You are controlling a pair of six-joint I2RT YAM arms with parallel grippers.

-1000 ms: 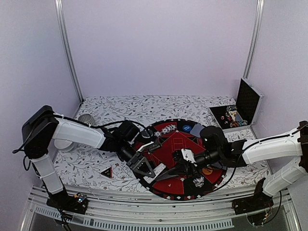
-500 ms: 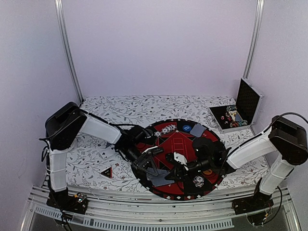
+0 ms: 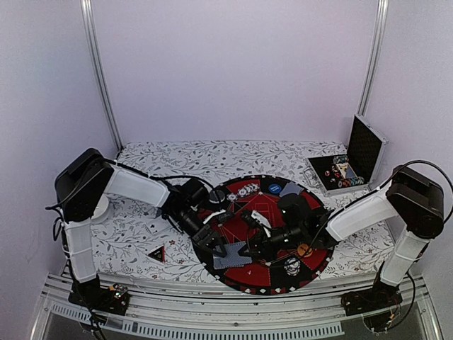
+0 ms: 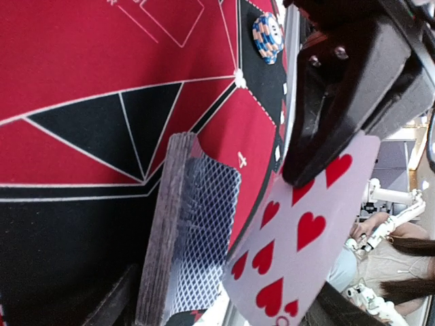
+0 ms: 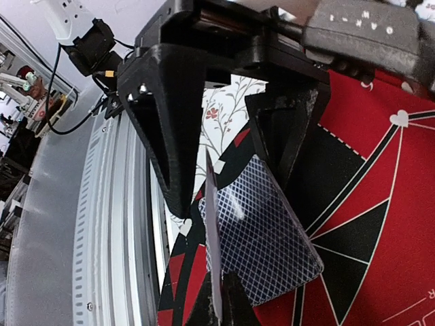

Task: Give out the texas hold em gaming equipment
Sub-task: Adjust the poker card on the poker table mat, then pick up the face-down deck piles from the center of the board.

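Right gripper (image 4: 296, 173) has slid closer, pinching a card (image 4: 292, 251) whose hearts only the left wrist view shows; the left gripper (image 5: 231, 193) straddles the deck (image 5: 265, 231), jaws spread.

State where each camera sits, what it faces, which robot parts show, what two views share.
Top external: above and behind the bases, looking down at the mat; left arm and right arm show.
Left wrist: low over the deck, facing the right gripper pinching a hearts card.
Right wrist: faces the open left gripper above the deck; its own jaws pinch that card.
Shared: both wrist views show the deck.
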